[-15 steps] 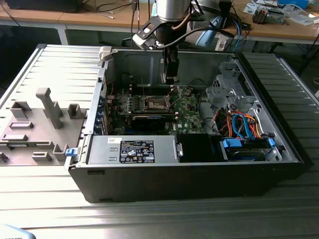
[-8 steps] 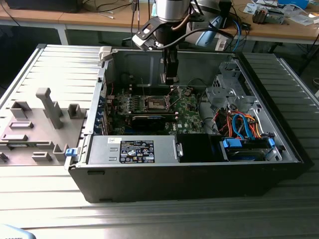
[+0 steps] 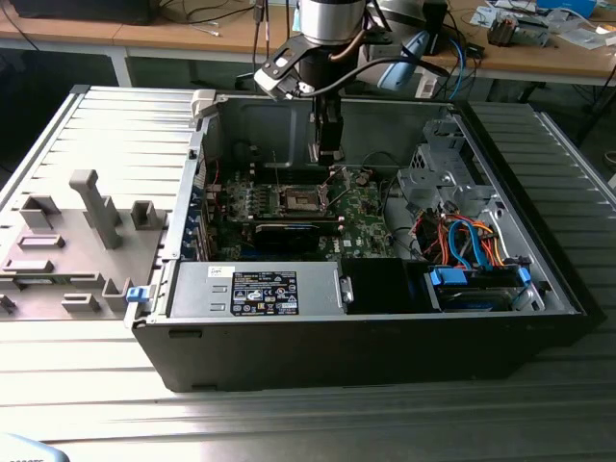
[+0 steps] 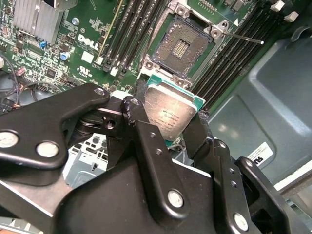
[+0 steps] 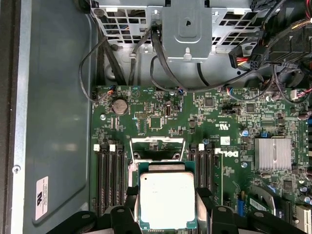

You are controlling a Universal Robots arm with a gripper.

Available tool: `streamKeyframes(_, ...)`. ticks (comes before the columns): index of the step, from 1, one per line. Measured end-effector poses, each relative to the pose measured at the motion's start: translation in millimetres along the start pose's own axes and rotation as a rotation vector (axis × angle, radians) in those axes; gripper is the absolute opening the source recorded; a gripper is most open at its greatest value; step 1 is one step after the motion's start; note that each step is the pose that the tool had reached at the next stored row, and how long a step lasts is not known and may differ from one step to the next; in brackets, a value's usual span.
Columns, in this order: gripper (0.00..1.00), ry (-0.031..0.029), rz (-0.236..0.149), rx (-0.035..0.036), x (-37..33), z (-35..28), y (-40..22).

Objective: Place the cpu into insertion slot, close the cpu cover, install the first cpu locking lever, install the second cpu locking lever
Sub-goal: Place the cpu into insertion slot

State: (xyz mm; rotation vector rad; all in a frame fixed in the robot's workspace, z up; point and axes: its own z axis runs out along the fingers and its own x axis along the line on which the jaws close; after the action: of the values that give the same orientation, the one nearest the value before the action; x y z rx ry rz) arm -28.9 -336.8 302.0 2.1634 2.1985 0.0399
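Observation:
My gripper (image 3: 327,152) hangs inside the open computer case, above the green motherboard (image 3: 361,217). It is shut on the cpu (image 5: 167,200), a flat silver-grey square chip with a green edge, pinched between the two black fingers (image 5: 204,201). In the second wrist view the cpu (image 4: 170,114) is held a short way above the insertion slot (image 4: 183,44), which lies bare with its dark pinned centre showing. The insertion slot (image 3: 300,199) sits just to the exterior view's left of the gripper. The cpu cover (image 5: 157,141) stands raised beyond the chip. A thin locking lever (image 4: 243,38) sticks out beside the socket.
Long black memory slots (image 4: 124,34) flank the socket on both sides. A finned heatsink (image 5: 273,153), a metal drive cage (image 5: 187,29) and bundled cables (image 3: 462,236) crowd the case. The power supply (image 3: 255,289) fills the front. A grey fixture (image 3: 91,207) stands on the table outside.

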Motion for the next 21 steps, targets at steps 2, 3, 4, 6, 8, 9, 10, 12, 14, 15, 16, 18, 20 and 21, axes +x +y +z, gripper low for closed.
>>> streamKeyframes(2, 0.55, 0.0, 0.0, 0.0, 0.0, 0.4, -0.2)
streamKeyframes(3, 0.55, 0.0, 0.0, 0.0, 0.0, 0.7, -0.3)
streamKeyframes(4, 0.55, 0.0, 0.0, 0.0, 0.0, 0.9, -0.4)
streamKeyframes(6, 0.55, 0.0, 0.0, 0.0, 0.0, 1.6, -0.8)
streamKeyframes(8, 0.55, 0.0001, 0.0, 0.0, 0.1, 2.0, -0.9)
streamKeyframes(9, 0.55, 0.0, 0.0, 0.0, 0.1, 2.3, -1.0)
streamKeyframes(10, 0.55, 0.0, 0.0, 0.0, 0.1, 2.5, -1.1)
streamKeyframes(12, 0.55, 0.0, 0.0, 0.0, 0.1, 3.1, -1.3)
streamKeyframes(14, 0.55, 0.0, 0.0, 0.0, 0.1, 3.7, -1.6)
streamKeyframes(15, 0.55, 0.0, 0.0, 0.0, 0.1, 4.0, -1.7)
streamKeyframes(16, 0.55, 0.0001, 0.0, 0.0, 0.1, 4.4, -1.9)
streamKeyframes(18, 0.55, 0.0, 0.0, 0.0, 0.1, 4.9, -2.0)
streamKeyframes(20, 0.55, 0.0, 0.0, 0.0, 0.1, 5.3, -2.2)
streamKeyframes(21, 0.55, 0.0, 0.0, 0.0, 0.2, 5.6, -2.2)
